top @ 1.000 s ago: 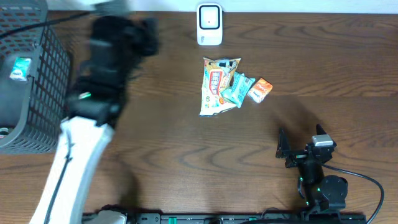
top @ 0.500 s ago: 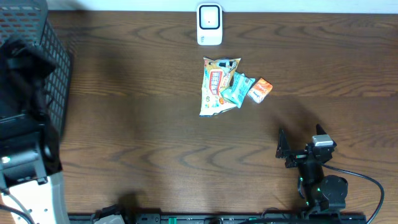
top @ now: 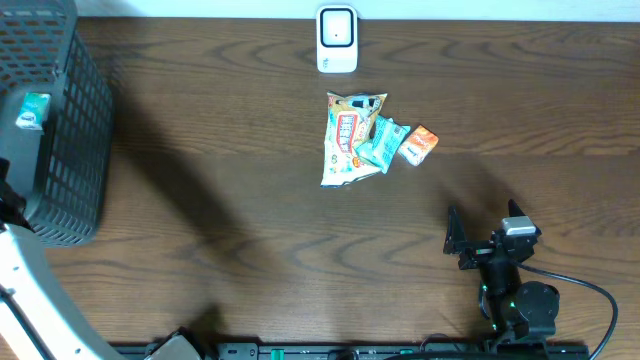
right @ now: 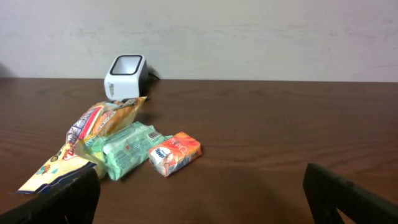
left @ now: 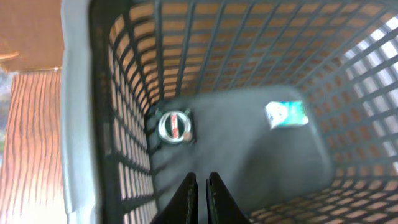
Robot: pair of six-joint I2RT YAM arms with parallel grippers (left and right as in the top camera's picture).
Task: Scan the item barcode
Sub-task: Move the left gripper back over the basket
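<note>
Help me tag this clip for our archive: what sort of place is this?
Probably a mock shop checkout on a wooden table: a white barcode scanner at the far edge, packaged snacks mid-table, and a dark mesh shopping basket on the left.

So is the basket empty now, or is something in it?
Not empty: a round item and a teal-white packet lie on the floor of the basket, seen from the left wrist.
</note>
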